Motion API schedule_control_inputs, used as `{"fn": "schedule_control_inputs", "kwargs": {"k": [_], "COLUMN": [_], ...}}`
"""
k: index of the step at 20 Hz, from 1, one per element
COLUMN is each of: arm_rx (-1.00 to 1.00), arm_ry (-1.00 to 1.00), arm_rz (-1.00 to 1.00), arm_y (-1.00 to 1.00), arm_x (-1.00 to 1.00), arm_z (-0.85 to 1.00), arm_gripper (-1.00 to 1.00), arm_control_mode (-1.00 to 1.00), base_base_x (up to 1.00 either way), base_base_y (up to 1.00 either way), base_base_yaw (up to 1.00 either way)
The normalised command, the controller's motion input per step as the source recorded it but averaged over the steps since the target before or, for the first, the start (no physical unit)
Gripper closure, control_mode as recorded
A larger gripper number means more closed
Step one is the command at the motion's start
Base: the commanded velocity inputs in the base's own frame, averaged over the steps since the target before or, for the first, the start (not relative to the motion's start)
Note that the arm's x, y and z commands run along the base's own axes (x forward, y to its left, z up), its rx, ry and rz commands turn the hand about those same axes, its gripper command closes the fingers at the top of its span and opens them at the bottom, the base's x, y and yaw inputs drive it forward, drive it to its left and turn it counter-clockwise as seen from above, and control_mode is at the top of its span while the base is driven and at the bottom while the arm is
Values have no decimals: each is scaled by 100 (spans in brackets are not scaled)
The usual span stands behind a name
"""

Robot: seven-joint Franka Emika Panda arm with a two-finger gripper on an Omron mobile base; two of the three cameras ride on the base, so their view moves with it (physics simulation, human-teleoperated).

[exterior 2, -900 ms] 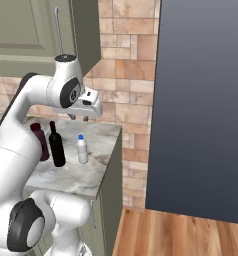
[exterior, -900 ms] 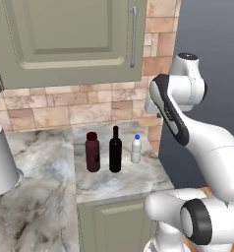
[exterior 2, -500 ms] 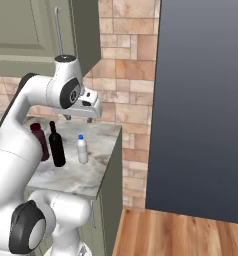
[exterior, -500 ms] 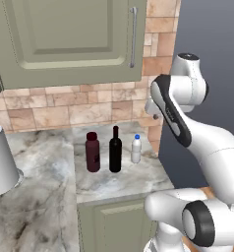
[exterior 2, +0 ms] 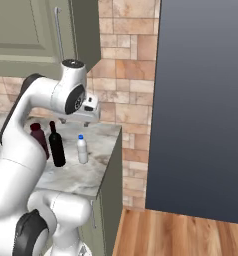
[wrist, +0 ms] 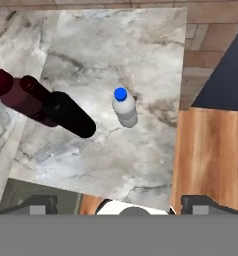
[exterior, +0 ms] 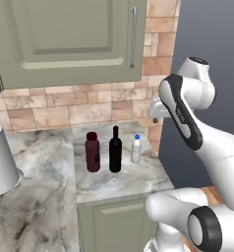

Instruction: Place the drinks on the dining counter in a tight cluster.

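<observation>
Bottles first, operator: you have all three standing upright in a row on the marble counter (exterior: pixel 124 184) that runs along the brick wall (exterior: pixel 65 106), under the green cabinet (exterior: pixel 70 42). Taking the black wine bottle (exterior: pixel 115 150) as your landmark, the stout maroon bottle (exterior: pixel 92 152) stands just beside it on the side away from the counter's end, and the small whitish bottle with the blue cap (exterior: pixel 135 149) stands just beside it on the other side, nearest the counter's end and the dark panel (exterior 2: pixel 201 100). You can see small gaps between them; none of them touch.

Your gripper (exterior 2: pixel 77 118) hangs in the air higher than the wine bottle and the whitish bottle but off to your side of them, well clear of their tops, looking straight down, and it holds nothing. From the hand camera you see the whitish bottle's blue cap (wrist: pixel 120 94) close to the middle, with the wine bottle (wrist: pixel 68 115) and maroon bottle (wrist: pixel 18 96) off to one side. Only the finger tips (wrist: pixel 38 204) peek in at the lower corners, far apart, so the jaws stand wide.

A white upturned container (exterior: pixel 2 160) sits on the counter well apart from the wine bottle, beyond the maroon one.
</observation>
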Motion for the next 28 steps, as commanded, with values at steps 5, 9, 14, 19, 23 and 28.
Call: {"fn": "schedule_control_inputs", "kwargs": {"k": [5,9,14,19,23,28], "arm_rx": [13,15,13,10,1,10], "arm_ry": [-4,-7,-13,-19,-14,-31], "arm_rz": [28,27,24,17,15,18], "arm_y": [24,21,6,2,0,1], "arm_x": [39,69,60,51,9,-17], "arm_z": [-33,-35,-38,-42,-12,0], "arm_gripper": [-100,-100,-100,-100,-100,-100], "arm_control_mode": [-100,-100,-100,-100,-100,-100], "base_base_x": [0,0,0,0,0,0], "base_base_y": [0,0,0,0,0,0], "base_base_yaw": [0,0,0,0,0,0]}}
